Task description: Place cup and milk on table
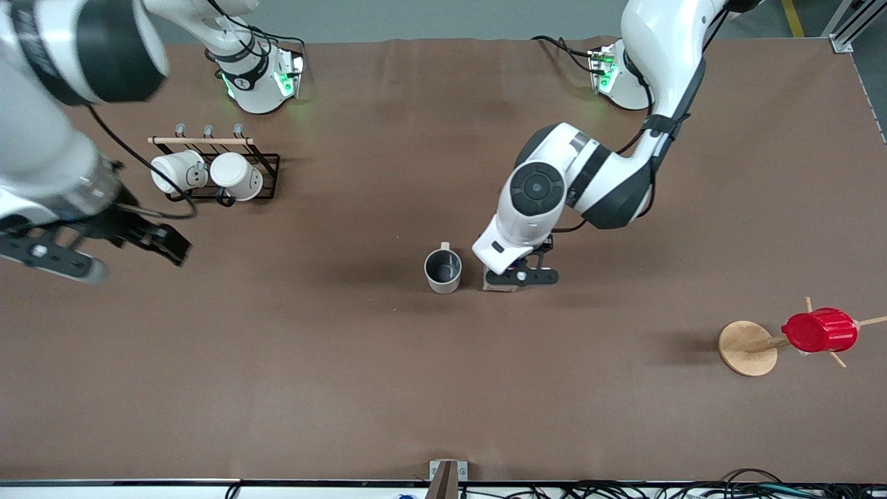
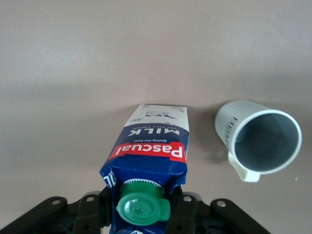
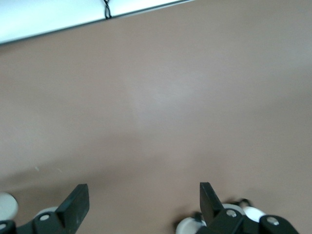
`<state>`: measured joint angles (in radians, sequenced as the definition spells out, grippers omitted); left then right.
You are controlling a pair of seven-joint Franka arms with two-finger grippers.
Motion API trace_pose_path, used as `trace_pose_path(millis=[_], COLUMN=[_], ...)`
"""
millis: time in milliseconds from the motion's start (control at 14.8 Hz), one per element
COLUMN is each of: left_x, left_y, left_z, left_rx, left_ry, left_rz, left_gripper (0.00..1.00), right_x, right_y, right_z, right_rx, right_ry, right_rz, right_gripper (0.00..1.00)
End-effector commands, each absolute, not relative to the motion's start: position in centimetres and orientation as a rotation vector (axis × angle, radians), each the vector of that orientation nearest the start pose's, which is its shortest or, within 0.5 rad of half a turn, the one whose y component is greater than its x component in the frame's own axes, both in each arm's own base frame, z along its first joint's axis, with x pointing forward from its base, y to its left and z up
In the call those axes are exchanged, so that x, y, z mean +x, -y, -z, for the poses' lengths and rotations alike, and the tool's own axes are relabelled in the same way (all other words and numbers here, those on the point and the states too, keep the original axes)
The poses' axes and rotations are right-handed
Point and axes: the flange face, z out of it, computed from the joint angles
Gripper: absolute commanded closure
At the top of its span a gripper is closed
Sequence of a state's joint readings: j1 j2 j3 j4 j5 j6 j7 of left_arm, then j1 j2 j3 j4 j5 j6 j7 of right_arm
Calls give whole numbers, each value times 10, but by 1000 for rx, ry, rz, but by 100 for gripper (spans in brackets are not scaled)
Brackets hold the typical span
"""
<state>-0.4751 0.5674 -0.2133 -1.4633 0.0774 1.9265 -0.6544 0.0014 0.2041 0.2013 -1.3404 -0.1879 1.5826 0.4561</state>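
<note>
The cup, grey-beige with a dark inside, stands upright on the brown table near its middle. It also shows in the left wrist view. The milk, a blue and white carton with a green cap, is held upright beside the cup toward the left arm's end, still being carried. My left gripper is shut on the carton's top. In the front view my left hand hides the carton. My right gripper is open and empty, up in the air toward the right arm's end.
A black wire rack with two white mugs stands near the right arm's base. A wooden mug tree carrying a ribbed red cup stands toward the left arm's end, nearer the front camera.
</note>
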Motion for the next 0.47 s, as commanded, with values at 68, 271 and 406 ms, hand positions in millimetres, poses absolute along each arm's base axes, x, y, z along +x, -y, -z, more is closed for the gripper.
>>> trace_pose_path(millis=[68, 271, 406], left_x=[555, 551, 550], left_y=[426, 430, 433], left_z=[-362, -360, -354], left_rx=[-3101, -3099, -3095], left_ry=[-67, -46, -37], left_rz=[-128, -132, -136], left_gripper=[81, 81, 83], right_x=[565, 550, 549], right_y=[-27, 16, 20], right_z=[-662, -673, -670], right_rx=[-3215, -3189, -3185], right_ry=[-295, -233, -232], right_rz=[60, -3, -31], right_gripper=[0, 0, 0])
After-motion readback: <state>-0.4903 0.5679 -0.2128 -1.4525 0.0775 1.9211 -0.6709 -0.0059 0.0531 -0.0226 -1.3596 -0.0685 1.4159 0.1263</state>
